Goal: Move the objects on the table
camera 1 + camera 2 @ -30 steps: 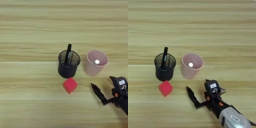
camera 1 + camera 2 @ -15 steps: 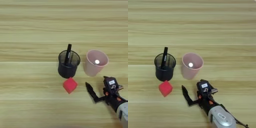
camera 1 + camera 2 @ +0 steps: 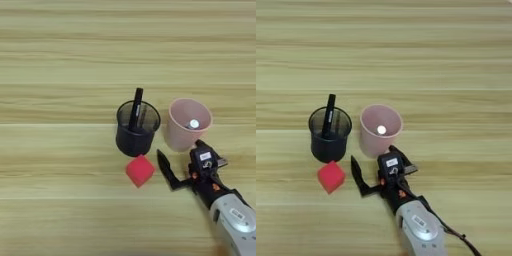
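On the table (image 3: 60, 60) the mesh cup (image 3: 136, 130) stands upright with the pen (image 3: 136, 107) leaning in it, its top sticking up past the rim. Just to its right, near but apart, stands the pink cup (image 3: 186, 125), and a white tip (image 3: 193, 123) of a stick shows inside it. The red cube (image 3: 140, 170) lies just in front of the mesh cup, close to its base. The right gripper (image 3: 373, 167) comes in from the lower right on the silver forearm (image 3: 418, 230), low over the table in front of the pink cup. Its fingers are spread wide and hold nothing: the left finger (image 3: 167, 172) points up toward the gap between the cube and the pink cup, just right of the cube, and the other finger (image 3: 398, 152) lies by the pink cup's base.
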You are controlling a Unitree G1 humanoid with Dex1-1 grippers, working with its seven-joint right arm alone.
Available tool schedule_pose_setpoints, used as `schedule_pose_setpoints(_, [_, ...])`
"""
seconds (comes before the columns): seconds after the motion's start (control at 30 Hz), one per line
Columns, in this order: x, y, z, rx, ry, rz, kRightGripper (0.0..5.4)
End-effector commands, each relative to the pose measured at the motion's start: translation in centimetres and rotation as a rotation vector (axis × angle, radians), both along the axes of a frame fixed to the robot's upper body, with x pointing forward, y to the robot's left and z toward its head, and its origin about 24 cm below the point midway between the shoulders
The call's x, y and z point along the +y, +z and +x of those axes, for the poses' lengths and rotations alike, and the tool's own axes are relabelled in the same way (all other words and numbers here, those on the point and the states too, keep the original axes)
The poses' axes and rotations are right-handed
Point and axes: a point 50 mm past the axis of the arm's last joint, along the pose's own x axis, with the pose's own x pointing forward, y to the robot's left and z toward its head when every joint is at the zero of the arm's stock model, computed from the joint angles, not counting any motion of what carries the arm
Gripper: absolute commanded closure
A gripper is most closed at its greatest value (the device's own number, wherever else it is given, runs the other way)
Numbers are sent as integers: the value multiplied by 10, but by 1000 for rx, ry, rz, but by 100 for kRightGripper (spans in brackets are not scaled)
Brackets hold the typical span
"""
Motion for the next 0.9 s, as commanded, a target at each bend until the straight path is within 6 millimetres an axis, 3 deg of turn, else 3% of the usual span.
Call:
schedule_pose_setpoints(0.03, [-7, -11, -2, 50, -31, -45, 5])
schedule_pose_setpoints(0.9, [-11, -23, 12, 46, -100, -27, 5])
